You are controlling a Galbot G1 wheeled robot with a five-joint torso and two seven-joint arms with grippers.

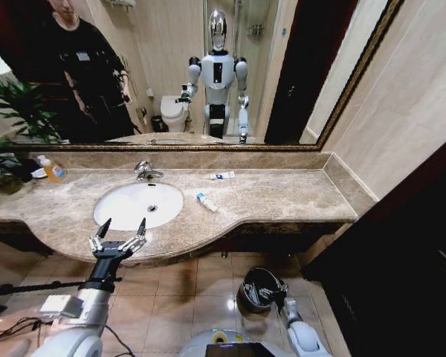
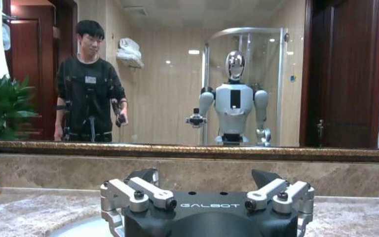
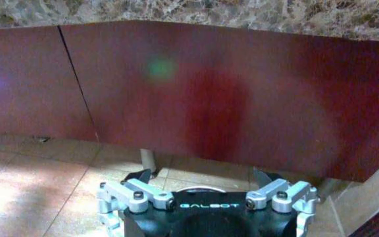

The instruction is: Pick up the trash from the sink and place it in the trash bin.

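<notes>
Right gripper (image 1: 271,294) fingers apart over trash bin (image 1: 250,301); left gripper (image 1: 120,227) fingers apart at sink (image 1: 111,212) front edge.

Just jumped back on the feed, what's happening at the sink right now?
The left tool is open and empty, hovering at the counter's front edge just before the sink. The basin looks empty. Two small tubes remain on the counter: one just right of the sink, another farther back near the wall. The right tool is low, open, over the trash bin on the floor. Neither tool is holding anything.
</notes>
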